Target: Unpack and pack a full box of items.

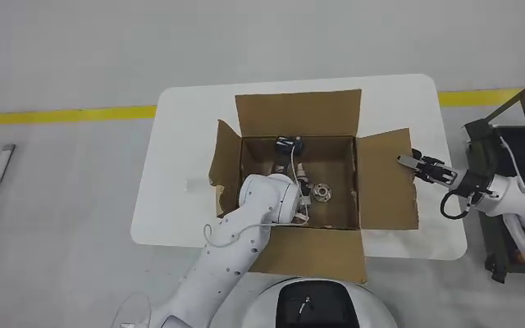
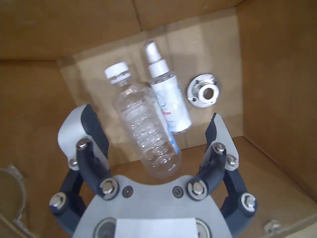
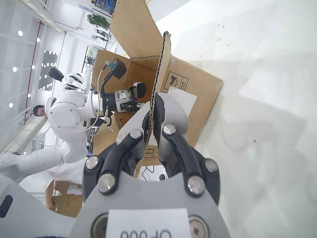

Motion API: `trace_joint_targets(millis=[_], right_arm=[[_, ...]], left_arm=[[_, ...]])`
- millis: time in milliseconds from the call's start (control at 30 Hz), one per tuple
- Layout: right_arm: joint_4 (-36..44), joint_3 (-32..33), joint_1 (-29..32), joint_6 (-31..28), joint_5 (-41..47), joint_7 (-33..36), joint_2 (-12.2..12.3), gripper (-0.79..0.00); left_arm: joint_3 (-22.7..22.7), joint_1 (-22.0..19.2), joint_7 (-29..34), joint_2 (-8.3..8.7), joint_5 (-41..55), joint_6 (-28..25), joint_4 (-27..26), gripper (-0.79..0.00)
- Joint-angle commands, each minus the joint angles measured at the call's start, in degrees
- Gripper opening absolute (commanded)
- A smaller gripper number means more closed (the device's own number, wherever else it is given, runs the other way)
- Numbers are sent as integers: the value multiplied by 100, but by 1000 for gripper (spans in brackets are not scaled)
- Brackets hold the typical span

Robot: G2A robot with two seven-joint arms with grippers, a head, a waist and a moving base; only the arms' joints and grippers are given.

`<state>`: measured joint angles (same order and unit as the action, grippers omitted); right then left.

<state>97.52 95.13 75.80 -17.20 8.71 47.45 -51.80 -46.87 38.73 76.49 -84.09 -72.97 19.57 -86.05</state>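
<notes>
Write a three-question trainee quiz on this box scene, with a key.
1. True or false: the left gripper is shut on the clear bottle.
2. What lies beside the spray bottle on the floor of the box? A) a metal flange B) a mug C) scissors
3. Fill in: the right gripper is shut on the box's ____.

Key: 1 false, it is open above the clear bottle; 2 A; 3 flap.
</notes>
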Motion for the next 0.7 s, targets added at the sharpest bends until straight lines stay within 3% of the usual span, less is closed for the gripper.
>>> trace_joint_targets(millis=[0, 167, 233, 333, 400, 667], right_arm=[[-13, 17, 5, 0, 2, 8, 3, -785], [-16, 36, 14, 6, 4, 18, 8, -785], [-5, 39, 11, 11, -3, 11, 9, -785], [10, 31, 7, 18, -8, 11, 10, -785], [10, 27, 5, 10, -9, 17, 11, -785], [30, 47, 35, -5, -9, 9, 16, -785]], left_arm=[[-39, 29, 179, -2, -70, 46, -8, 0], [-17, 99, 433, -20, -351, 47, 60, 0], [-9, 104, 470, -41, -360, 38, 118, -55], [38, 100, 452, -81, -389, 17, 193, -49], [68, 80, 439, -112, -418, 29, 291, -99], [125, -47, 425, -224, -535, 24, 689, -80]])
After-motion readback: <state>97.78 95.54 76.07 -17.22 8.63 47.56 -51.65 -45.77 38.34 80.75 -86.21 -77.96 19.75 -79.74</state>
